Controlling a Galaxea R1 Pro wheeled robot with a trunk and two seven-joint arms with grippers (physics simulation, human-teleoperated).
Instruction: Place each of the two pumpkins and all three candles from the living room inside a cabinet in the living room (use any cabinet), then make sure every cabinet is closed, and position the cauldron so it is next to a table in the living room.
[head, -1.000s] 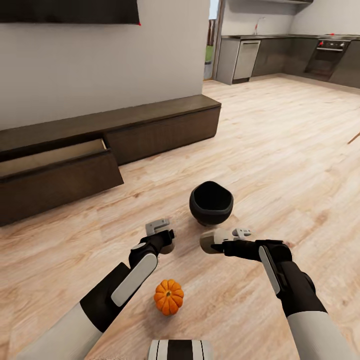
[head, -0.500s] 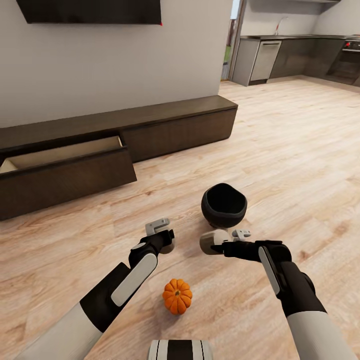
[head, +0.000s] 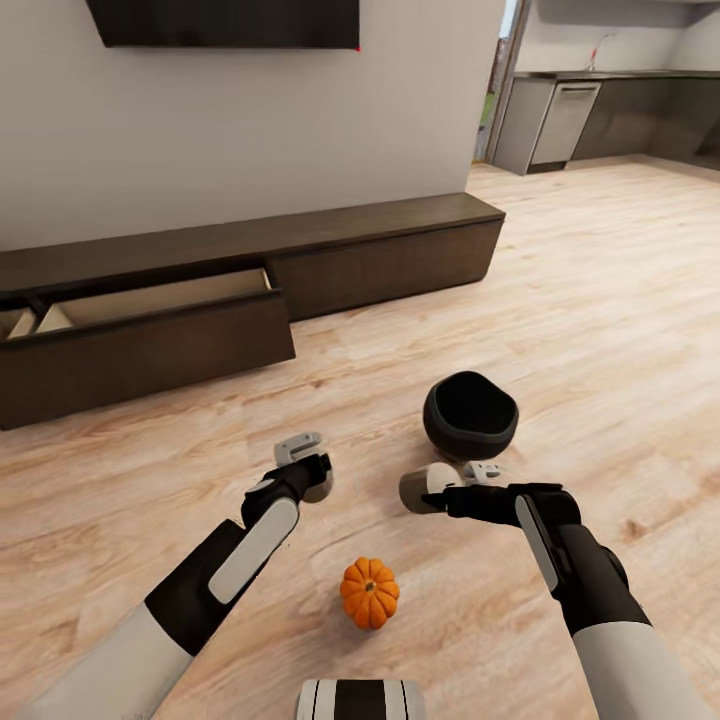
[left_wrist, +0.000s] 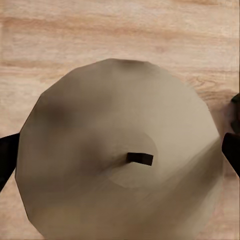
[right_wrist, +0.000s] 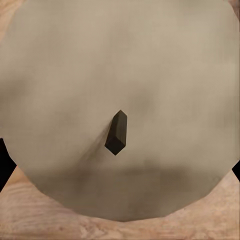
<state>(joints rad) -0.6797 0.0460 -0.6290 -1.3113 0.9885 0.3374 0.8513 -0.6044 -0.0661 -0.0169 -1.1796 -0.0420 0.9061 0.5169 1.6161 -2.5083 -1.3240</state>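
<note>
My left gripper (head: 308, 470) is shut on a beige-grey candle (head: 319, 488), held low over the wooden floor. The left wrist view looks straight onto that candle's flat top (left_wrist: 120, 160) and dark wick. My right gripper (head: 450, 483) is shut on a second candle (head: 417, 488), whose top (right_wrist: 120, 110) faces the right wrist camera. An orange pumpkin (head: 369, 592) sits on the floor between my arms, close to my base. The black cauldron (head: 470, 413) stands on the floor just beyond the right gripper. The long dark cabinet (head: 380, 255) runs along the wall, with one drawer (head: 160, 296) pulled open.
A dark TV (head: 225, 22) hangs on the wall above the cabinet. At the far left another drawer (head: 15, 322) also stands open. The kitchen counters (head: 560, 115) lie far off at the right. Open wooden floor (head: 600, 300) stretches right of the cabinet.
The whole picture has slid to the right, so the camera has turned left. Both grippers keep their candles; the left arm sits slightly further left in the view.
</note>
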